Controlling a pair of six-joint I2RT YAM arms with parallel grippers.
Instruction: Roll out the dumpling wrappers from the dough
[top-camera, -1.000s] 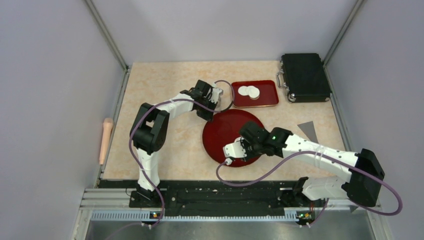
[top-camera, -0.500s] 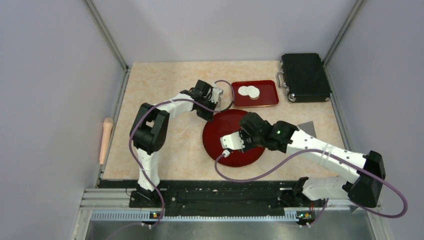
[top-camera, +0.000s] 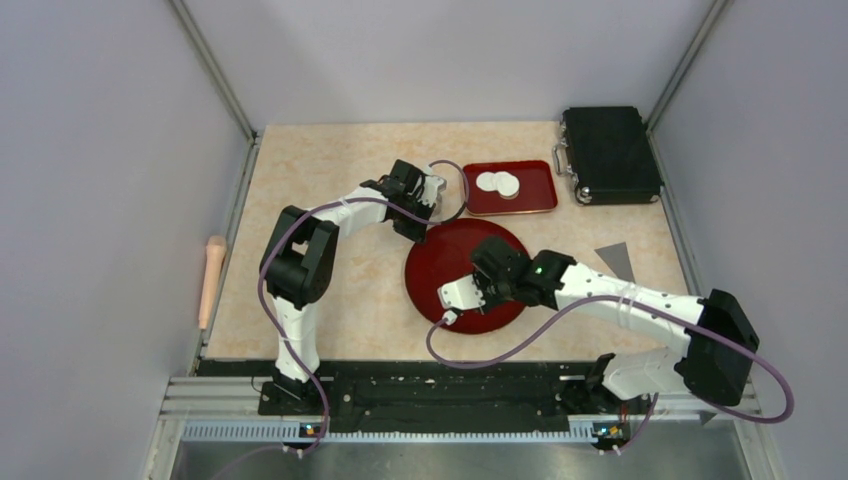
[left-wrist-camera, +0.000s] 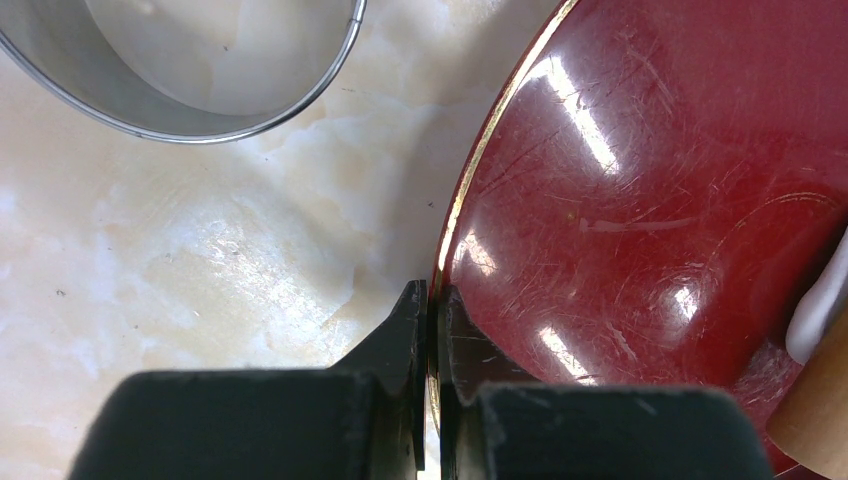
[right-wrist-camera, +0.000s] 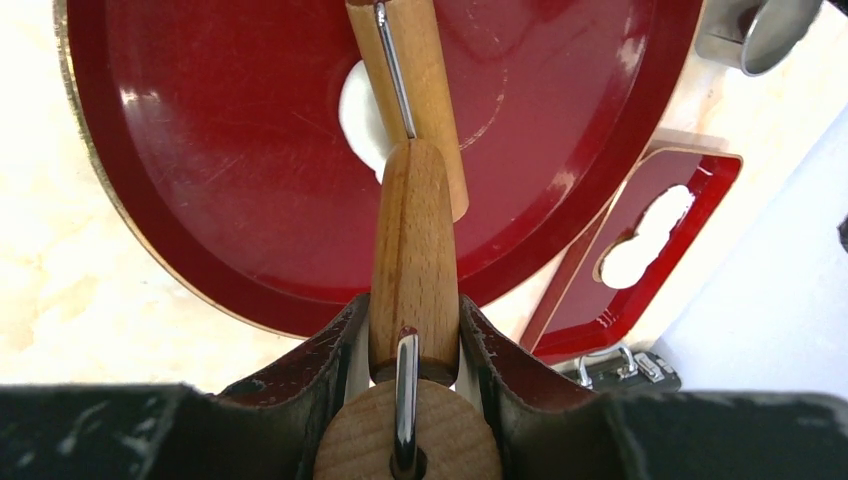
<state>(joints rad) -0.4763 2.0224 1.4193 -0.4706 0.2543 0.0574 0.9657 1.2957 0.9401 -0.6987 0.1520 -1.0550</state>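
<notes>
While the left fingers (top-camera: 418, 230) stay put at the red plate's (top-camera: 430, 270) far-left rim, the top view shows the right fingers (top-camera: 466, 293) drawn back toward the near side after a push outward. That looks like a rolling stroke, so flattening is probably under way. The dough is hidden under that arm, and three wrappers (top-camera: 497, 183) lie on the tray (top-camera: 540, 205) beyond.

From the left wrist, the fingers pinch the plate rim tight, with a metal ring (left-wrist-camera: 270, 124) nearby.

From the right wrist, the fingers clamp the rolling pin (right-wrist-camera: 412, 260) by its handle. The roller sits on the dough (right-wrist-camera: 358, 110) mid-plate, with bare plate all round.
</notes>
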